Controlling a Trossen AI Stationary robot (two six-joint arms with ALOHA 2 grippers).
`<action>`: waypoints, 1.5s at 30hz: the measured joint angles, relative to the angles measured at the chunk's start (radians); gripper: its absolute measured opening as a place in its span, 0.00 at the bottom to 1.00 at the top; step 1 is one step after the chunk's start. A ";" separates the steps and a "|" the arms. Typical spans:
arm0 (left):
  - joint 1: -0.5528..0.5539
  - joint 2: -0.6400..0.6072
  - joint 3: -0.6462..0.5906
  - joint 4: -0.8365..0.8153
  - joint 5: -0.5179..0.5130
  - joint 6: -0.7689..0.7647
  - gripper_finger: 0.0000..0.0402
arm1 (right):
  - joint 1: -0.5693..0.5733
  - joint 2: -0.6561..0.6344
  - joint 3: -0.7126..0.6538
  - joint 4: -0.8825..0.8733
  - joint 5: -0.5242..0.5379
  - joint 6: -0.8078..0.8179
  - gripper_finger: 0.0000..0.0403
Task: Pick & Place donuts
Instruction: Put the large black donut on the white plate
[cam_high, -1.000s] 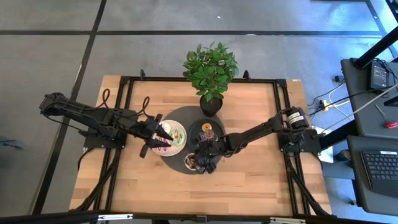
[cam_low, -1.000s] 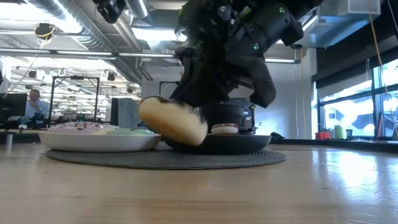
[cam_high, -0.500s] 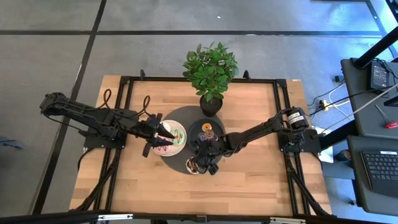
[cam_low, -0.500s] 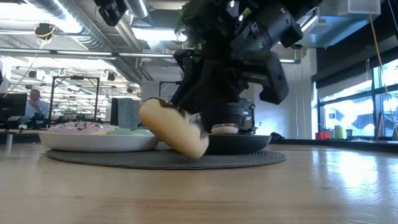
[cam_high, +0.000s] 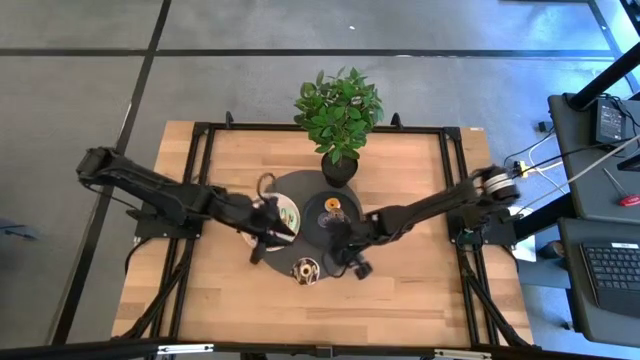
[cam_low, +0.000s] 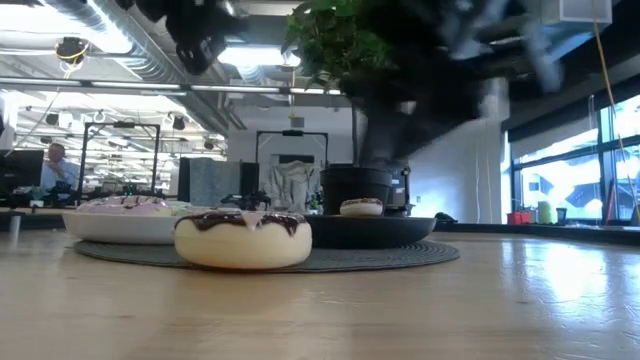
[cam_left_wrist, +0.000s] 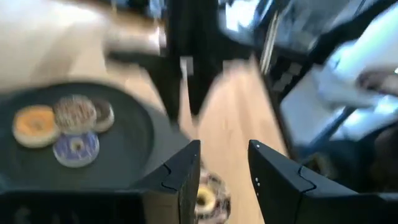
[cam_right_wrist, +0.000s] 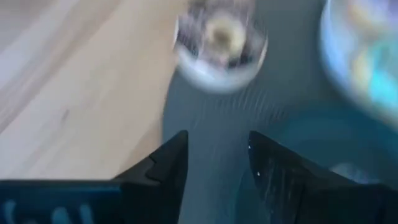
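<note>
Around your rig lies a grey floor (cam_high: 90, 80) crossed by dark lines. To your right stands a dark desk (cam_high: 600, 250) with a keyboard (cam_high: 612, 272). Looking level across the table, you see an open office: ceiling ducts (cam_low: 90, 30), a bright strip light (cam_low: 250, 55), tall windows (cam_low: 570, 170) at the right side, and a seated person (cam_low: 55, 165) far off.
</note>
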 joint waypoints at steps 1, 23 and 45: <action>-0.011 0.033 0.015 -0.022 -0.008 0.002 0.32 | 0.000 -0.034 -0.025 -0.036 0.010 0.033 0.42; -0.088 0.552 0.240 -0.163 -0.071 -0.002 0.32 | 0.064 -0.513 -0.562 0.284 0.569 0.432 0.43; -0.096 0.635 0.241 -0.186 -0.120 -0.030 0.32 | 0.063 -0.513 -0.563 0.302 0.575 0.381 0.43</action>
